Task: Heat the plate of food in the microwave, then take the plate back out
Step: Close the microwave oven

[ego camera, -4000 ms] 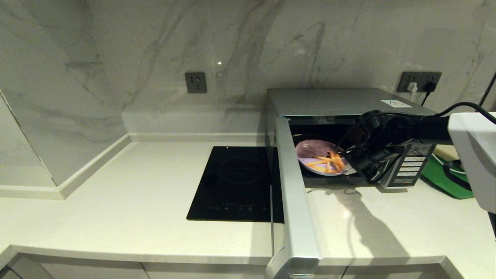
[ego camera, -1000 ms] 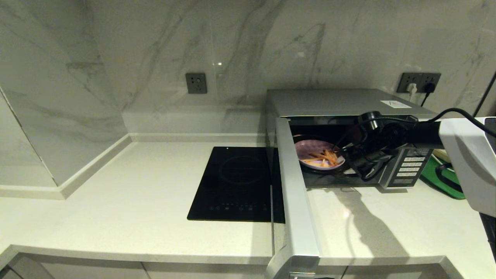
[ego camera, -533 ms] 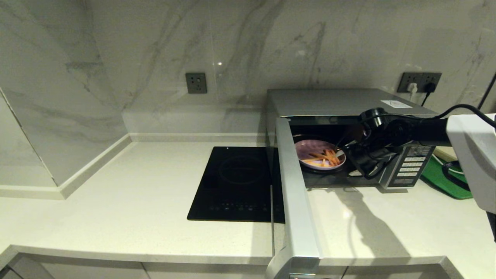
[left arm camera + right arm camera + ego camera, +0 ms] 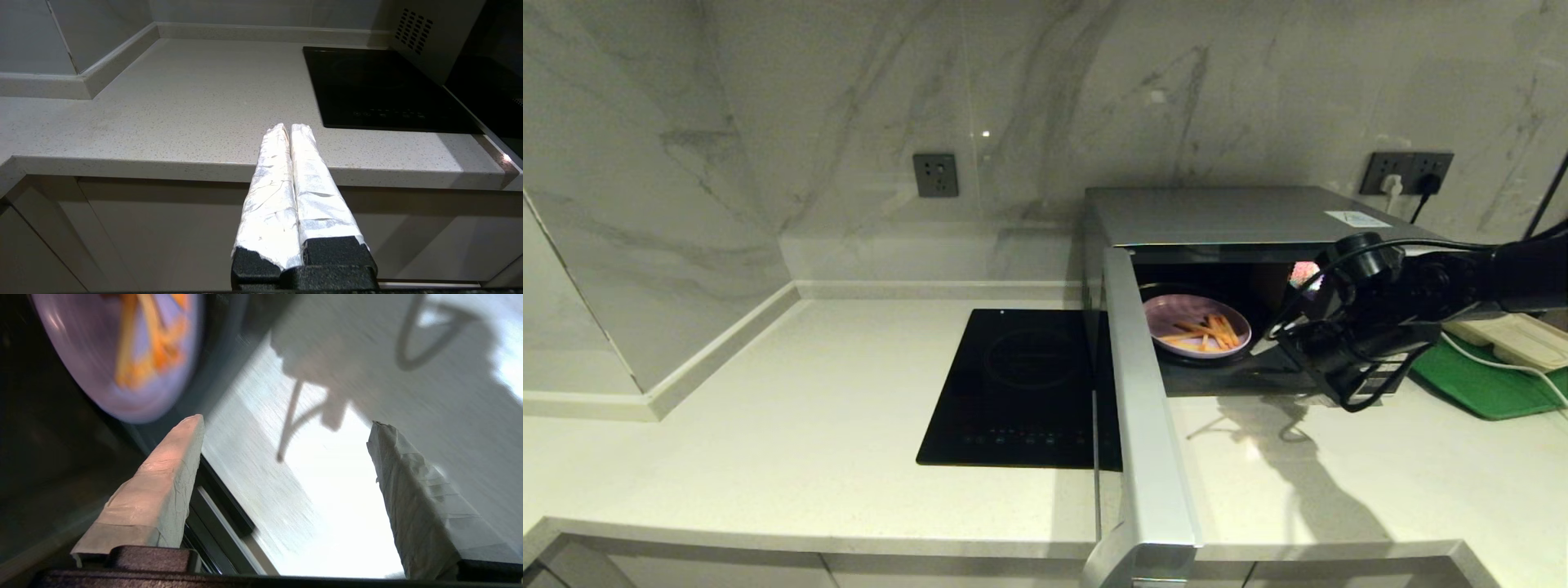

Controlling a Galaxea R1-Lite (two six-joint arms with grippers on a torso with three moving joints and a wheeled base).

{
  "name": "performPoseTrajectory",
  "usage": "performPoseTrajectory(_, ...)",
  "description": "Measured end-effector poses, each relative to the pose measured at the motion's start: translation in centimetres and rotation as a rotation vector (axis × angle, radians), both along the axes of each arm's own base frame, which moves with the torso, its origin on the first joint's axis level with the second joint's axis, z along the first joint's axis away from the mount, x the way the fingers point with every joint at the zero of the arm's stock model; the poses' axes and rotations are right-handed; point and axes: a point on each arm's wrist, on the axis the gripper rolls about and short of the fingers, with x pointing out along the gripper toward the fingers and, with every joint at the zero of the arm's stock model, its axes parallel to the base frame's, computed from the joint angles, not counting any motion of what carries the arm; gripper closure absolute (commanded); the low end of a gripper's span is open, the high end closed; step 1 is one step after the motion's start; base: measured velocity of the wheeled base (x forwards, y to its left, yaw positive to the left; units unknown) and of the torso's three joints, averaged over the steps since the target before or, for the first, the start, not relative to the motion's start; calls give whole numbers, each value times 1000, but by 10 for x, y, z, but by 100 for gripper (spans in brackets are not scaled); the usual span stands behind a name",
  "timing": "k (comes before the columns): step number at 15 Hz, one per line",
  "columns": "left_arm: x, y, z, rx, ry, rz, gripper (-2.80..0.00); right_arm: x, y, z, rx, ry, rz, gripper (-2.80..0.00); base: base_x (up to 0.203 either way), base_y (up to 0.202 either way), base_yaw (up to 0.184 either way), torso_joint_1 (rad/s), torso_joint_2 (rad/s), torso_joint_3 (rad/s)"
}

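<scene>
The silver-grey microwave [image 4: 1241, 214] stands on the counter with its door [image 4: 1147, 425] swung wide open toward me. The lilac plate of food [image 4: 1196, 327] lies flat inside the dark cavity, orange sticks on it. It also shows in the right wrist view as the plate of food [image 4: 118, 355], just beyond the fingertips. My right gripper [image 4: 1282, 335] hovers at the right of the cavity's mouth, apart from the plate. This right gripper [image 4: 286, 422] is open and holds nothing. My left gripper [image 4: 288, 126] is shut and parked low before the counter's front edge.
A black induction cooktop [image 4: 1021, 384] is set into the counter left of the open door. A green tray [image 4: 1478, 384] and a beige tray [image 4: 1515, 335] sit right of the microwave, behind my right arm. The door juts out past the counter's front edge.
My right gripper has opened, let go of the plate and drawn back to the right, out of the cavity. The plate stays flat inside the microwave.
</scene>
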Motion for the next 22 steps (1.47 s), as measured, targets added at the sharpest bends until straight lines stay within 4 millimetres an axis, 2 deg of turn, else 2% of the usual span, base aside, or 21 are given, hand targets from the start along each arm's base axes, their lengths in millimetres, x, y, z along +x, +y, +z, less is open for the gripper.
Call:
performPoseTrajectory(2,0,0,0,0,0,0,0,-34,-1,11,15,-27,43,-280,0,0,0,0,0,0)
performPoseTrajectory(7,0,0,0,0,0,0,0,-121,-3,53,32,-134,158,-280,0,0,0,0,0,0)
performPoseTrajectory(10,0,0,0,0,0,0,0,-166,-4,78,4,-148,260,-280,0,0,0,0,0,0)
performPoseTrajectory(12,0,0,0,0,0,-1,0,-187,-4,102,-20,-174,301,-280,0,0,0,0,0,0)
performPoseTrajectory(13,0,0,0,0,0,0,0,-196,-4,115,-32,-188,319,0,0,0,0,0,0,0)
performPoseTrajectory(15,0,0,0,0,0,0,0,-215,-3,135,-56,-201,359,0,0,0,0,0,0,0)
performPoseTrajectory(17,0,0,0,0,0,0,0,-230,-3,146,-64,-230,373,0,0,0,0,0,0,0)
performPoseTrajectory(22,0,0,0,0,0,0,0,-261,-5,151,-88,-255,401,0,0,0,0,0,0,0)
